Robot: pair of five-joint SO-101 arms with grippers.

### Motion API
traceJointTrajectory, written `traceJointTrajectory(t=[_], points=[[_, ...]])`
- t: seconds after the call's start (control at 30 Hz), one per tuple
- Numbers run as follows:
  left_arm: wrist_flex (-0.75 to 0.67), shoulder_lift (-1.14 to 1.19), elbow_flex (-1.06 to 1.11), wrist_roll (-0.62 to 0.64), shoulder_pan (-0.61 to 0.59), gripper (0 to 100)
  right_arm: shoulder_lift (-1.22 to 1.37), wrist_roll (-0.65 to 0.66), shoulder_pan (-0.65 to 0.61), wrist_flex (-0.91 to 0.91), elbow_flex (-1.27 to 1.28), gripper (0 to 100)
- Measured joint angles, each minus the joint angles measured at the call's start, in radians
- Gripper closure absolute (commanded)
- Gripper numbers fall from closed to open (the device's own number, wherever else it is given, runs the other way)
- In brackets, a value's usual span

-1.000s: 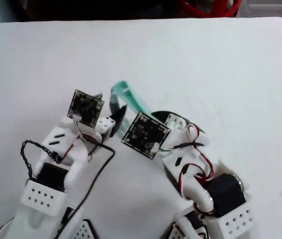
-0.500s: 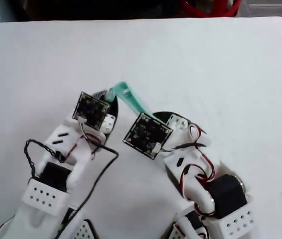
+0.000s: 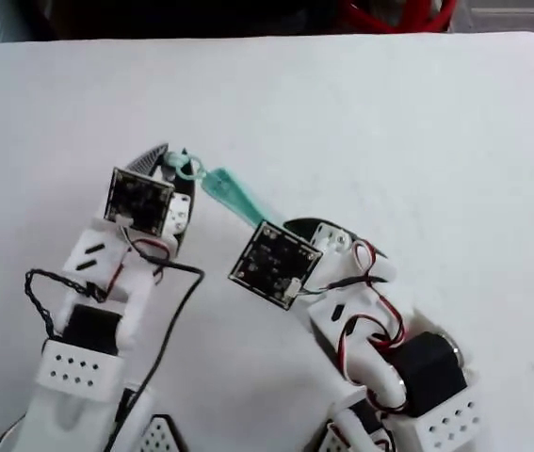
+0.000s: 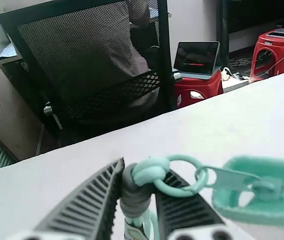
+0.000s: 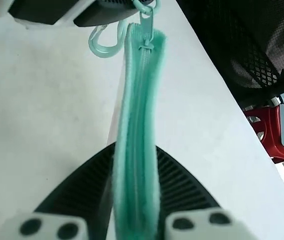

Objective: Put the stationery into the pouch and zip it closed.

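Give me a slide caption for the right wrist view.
Right end effector grips the pouch edge-on; left end effector holds its zipper pull.

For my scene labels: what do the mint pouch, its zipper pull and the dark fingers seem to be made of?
The pouch looks like soft matt fabric: its edges are fuzzy. The zipper pull seems to be painted metal or hard plastic, smooth with a slight sheen; I cannot tell which. The fingers look like matt black plastic with ribbed faces.

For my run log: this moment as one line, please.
left hand: shut on zipper cord | right hand: shut on pouch
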Motion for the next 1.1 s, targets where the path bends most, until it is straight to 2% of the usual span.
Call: traceJointTrajectory(t=[0.13,0.27,0.43,0.63,0.87,1.0,1.1], points=[[-0.02,0.061,-0.014,0.0,-0.049,98,-0.04,0.038,0.0,0.032,0.002,97.8],[-0.091,0.232,-0.069,0.0,-0.094,98,-0.092,0.055,0.0,0.054,0.003,97.8],[-0.066,0.419,-0.175,0.0,-0.103,97,-0.097,0.055,0.0,0.051,0.028,97.8],[0.018,0.358,-0.189,0.0,-0.115,90,-0.115,-0.002,0.0,-0.055,0.104,97.8],[0.087,0.164,-0.173,0.0,-0.129,94,-0.118,-0.092,-0.003,-0.265,0.302,96.7],[0.094,0.107,-0.15,0.0,-0.129,94,-0.12,-0.098,-0.005,-0.313,0.385,87.8],[0.094,0.104,-0.149,0.0,-0.129,94,-0.095,-0.098,-0.023,-0.301,0.488,91.9]])
